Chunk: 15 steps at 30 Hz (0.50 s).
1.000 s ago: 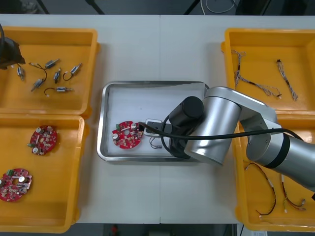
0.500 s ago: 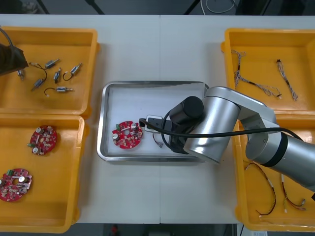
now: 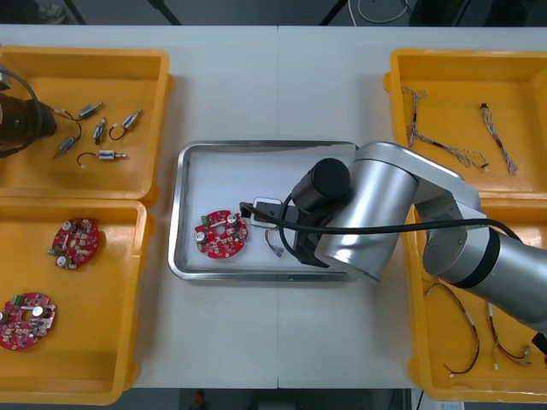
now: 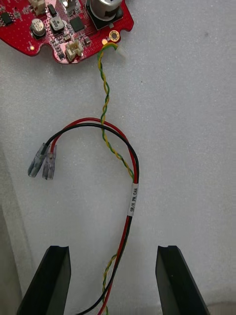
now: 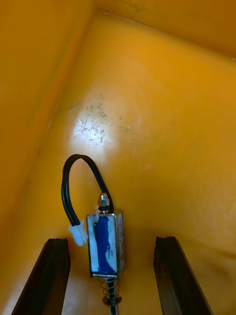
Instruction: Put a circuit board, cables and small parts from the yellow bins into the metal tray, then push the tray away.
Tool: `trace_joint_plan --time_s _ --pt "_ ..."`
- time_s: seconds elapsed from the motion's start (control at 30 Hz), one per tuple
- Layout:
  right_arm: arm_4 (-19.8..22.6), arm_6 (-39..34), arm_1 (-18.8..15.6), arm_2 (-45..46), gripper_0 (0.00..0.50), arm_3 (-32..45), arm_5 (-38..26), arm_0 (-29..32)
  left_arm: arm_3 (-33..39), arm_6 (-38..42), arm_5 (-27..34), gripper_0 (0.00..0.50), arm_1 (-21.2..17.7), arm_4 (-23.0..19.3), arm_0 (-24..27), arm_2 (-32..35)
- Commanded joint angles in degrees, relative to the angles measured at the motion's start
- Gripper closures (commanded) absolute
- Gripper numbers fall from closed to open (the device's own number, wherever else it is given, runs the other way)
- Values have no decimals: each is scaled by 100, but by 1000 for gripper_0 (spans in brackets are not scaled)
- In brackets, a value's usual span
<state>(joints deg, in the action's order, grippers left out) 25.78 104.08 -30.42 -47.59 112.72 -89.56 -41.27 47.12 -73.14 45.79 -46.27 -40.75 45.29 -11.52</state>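
1. Since 1.0 s ago: right arm has eased up and toward the tray's far side, leaving the cables (image 4: 132,199) on the tray floor. Left arm has come in from the table's edge over the far left bin (image 5: 162,123).
2. Right gripper (image 4: 113,251) hangs over the tray (image 3: 265,146), near its middle. Fingers are spread wide and grip nothing.
3. Cables lie loose on the white floor. They start between the right fingers and run out toward the board (image 4: 59,24). A red and black pair loops aside to two clear terminals. The twisted yellow one ends at a white plug just beside the board's edge.
4. Board sits in the tray's near left part, flat.
5. Left gripper (image 5: 112,241) is low in the far left bin, fingers wide apart, holding nothing.
6. Small part (image 5: 104,243), blue-bodied with a black wire loop, lies on the bin floor between the left fingers, touching neither and closer to one of them.
7. Key relation: the part's long axis runs the same way as the fingers point, so they would close across its narrow width.
8. Judgement: cables appear delivered. Next step is likely the left arm's pick, since it is the arm at the part.
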Motion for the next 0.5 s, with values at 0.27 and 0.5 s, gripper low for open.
trace_joint_plan --time_s 0.27,0.5 --pt "-65 227 617 1516 0 707 -1609 -180 -63 -605 26 500 83 67 226 -69" --pt "155 174 652 2474 0 1199 -2044 -180 517 -597 1081 500 -84 155 226 370"
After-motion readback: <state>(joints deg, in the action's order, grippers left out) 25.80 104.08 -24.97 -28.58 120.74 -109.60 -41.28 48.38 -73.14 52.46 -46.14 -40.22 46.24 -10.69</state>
